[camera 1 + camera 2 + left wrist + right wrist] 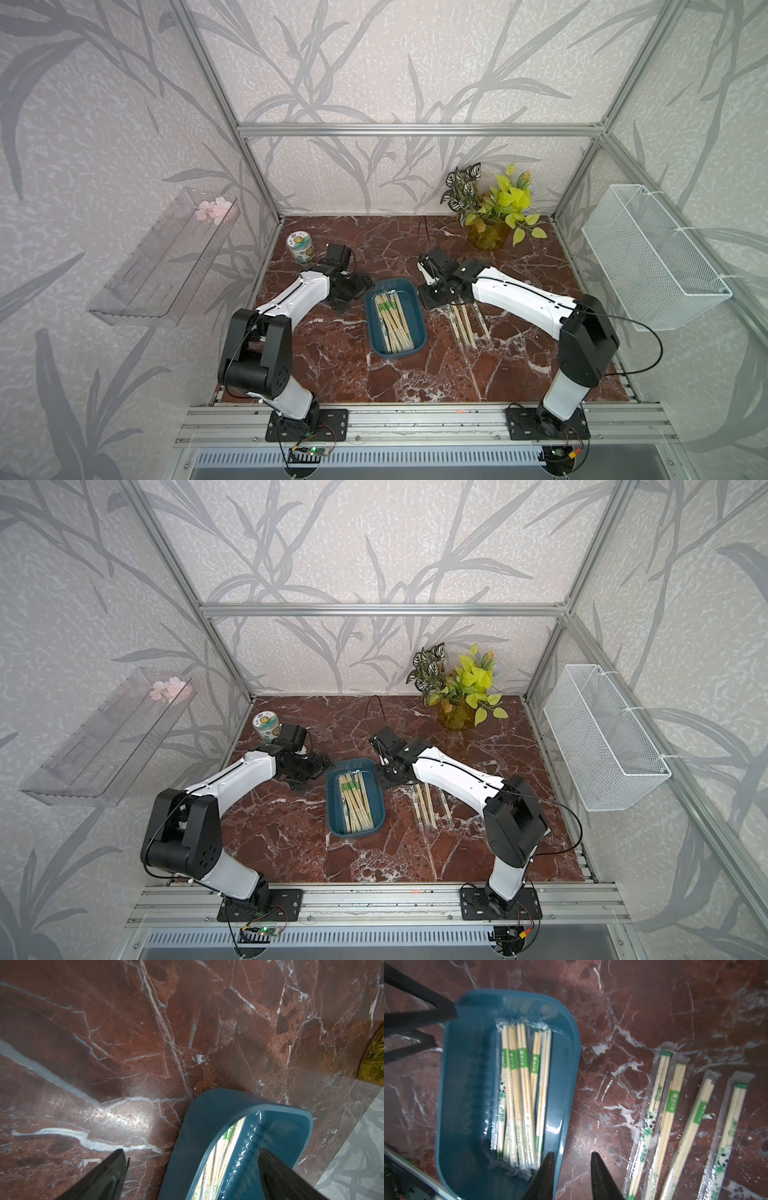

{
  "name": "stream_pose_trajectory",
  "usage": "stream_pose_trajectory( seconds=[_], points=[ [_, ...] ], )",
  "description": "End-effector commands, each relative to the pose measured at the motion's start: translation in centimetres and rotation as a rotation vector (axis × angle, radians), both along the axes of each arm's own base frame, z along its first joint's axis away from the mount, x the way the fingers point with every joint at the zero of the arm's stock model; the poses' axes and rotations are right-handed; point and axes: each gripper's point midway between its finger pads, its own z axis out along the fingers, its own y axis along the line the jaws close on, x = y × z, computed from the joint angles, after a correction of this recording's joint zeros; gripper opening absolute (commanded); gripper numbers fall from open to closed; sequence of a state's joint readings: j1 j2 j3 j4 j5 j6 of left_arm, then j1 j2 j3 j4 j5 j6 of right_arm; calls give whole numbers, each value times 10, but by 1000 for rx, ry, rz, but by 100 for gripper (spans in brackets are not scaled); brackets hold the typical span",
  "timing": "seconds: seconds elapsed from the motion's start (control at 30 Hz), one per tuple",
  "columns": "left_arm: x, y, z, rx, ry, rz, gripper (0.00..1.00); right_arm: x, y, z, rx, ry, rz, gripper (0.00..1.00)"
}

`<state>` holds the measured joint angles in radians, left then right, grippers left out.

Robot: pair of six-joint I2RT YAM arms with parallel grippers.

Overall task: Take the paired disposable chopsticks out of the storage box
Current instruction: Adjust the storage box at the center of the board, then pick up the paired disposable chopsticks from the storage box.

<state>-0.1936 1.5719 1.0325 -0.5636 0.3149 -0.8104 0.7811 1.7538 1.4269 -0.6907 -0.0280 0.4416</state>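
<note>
The storage box is a dark teal tray in the middle of the marble table. Several paired disposable chopsticks lie inside it in clear wrappers with green bands. Several more pairs lie side by side on the table to its right. My left gripper is open and straddles the box's far left wall, one finger inside and one outside. My right gripper hovers by the box's right wall, narrowly open and holding nothing.
A green-labelled can stands at the back left behind my left arm. A plant in a glass vase stands at the back right. A white mesh basket hangs on the right wall and a clear shelf on the left.
</note>
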Motion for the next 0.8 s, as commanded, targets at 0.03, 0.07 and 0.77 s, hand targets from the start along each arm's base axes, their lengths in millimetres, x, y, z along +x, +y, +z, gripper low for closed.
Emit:
stream_pose_trajectory(
  seconds=[0.03,0.07,0.77],
  points=[
    [-2,8,11,12,-24,-1,99,-5,26,7,13,9,82,33],
    [-2,9,11,10,-25,2,99,-6,32,7,13,10,94,33],
    [-12,13,10,-6,-24,7,99,-23,75,-78,-123,131,197,28]
  ],
)
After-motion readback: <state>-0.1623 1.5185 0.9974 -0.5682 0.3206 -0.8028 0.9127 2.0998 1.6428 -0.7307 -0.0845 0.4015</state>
